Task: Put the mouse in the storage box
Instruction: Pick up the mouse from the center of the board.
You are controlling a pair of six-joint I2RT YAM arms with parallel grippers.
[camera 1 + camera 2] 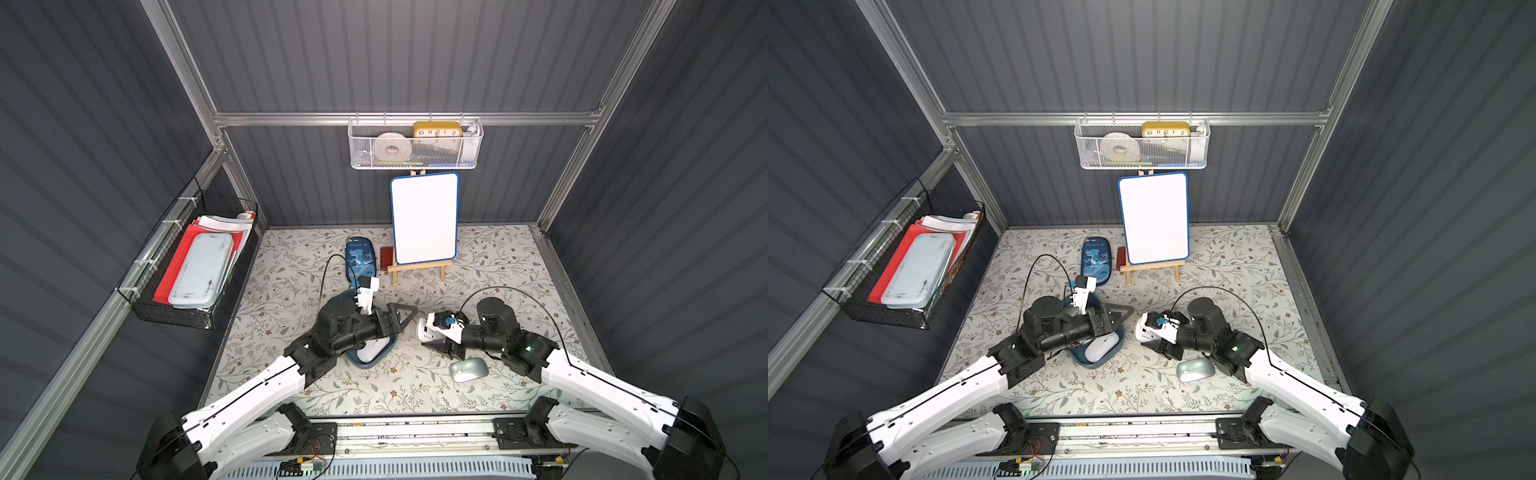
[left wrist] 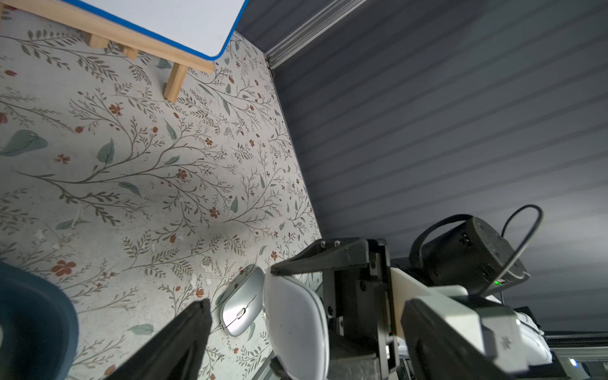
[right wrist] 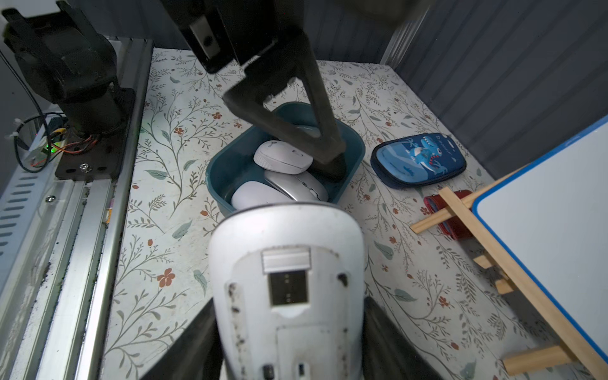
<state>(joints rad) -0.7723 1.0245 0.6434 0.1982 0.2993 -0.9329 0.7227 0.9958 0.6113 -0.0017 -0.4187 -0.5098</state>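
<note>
Right wrist, right fingers pinching white mouse, left fingers spread near storage box

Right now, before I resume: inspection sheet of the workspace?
Surface: floral table, no spills seen.
Job's things: box holds several mice; held mouse in right tool; silver mouse on table.
Clutter: dinosaur case, red item, whiteboard on easel.
Tools: right tool shut on held mouse; left tool open near box.
Cables: left cable and right cable loop above wrists.
Surroundings: white basket with clock; black basket with papers.
</note>
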